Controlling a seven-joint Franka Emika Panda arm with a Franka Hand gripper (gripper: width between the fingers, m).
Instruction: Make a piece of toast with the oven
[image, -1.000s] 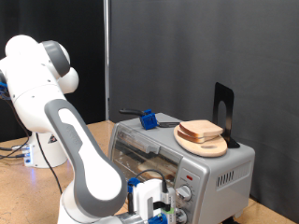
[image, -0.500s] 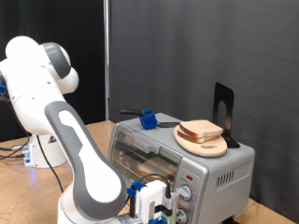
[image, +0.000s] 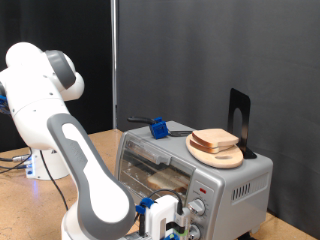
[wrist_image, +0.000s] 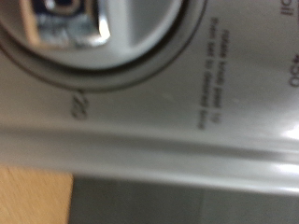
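The silver oven (image: 235, 185) stands on the table with its glass door (image: 155, 170) shut. A pale flat shape (image: 158, 181) lies behind the glass and looks like the piece of toast. My gripper (image: 170, 222) is low at the oven's front, pressed up to the two round knobs (image: 197, 208) on the panel at the exterior view's right. In the wrist view a knob (wrist_image: 140, 42) shows very close up in the top left corner. One blue-and-metal fingertip (wrist_image: 70, 26) sits on it, and the other finger is out of view.
A round wooden plate (image: 222, 156) with two stacked bread slices (image: 214, 139) rests on the oven's top. A blue-handled tool (image: 158, 126) and a black upright stand (image: 238, 120) are also up there. The arm's white base (image: 40, 100) fills the exterior view's left.
My hand has turned a little at the knobs. The oven, plate and bread have not moved.
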